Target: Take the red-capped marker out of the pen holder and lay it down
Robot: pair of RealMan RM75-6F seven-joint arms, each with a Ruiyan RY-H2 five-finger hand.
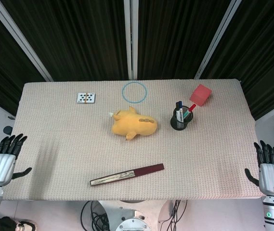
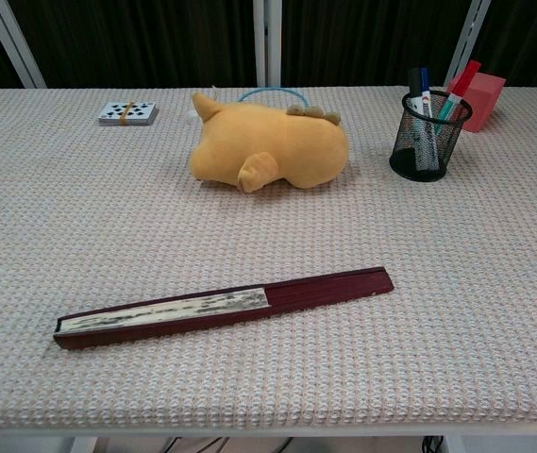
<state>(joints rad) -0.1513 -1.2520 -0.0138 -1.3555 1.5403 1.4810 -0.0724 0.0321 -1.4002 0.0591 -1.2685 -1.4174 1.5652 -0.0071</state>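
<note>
A black mesh pen holder stands right of the table's middle. Several markers lean in it. The red-capped marker sticks out toward the right side of the holder, beside a blue-capped one. My left hand hangs open off the table's left edge, fingers spread, far from the holder. At the right edge my right hand is open too, holding nothing. Neither hand shows in the chest view.
A yellow plush animal lies left of the holder. A folded dark red fan lies near the front edge. A pink block, a blue ring and a card deck sit toward the back.
</note>
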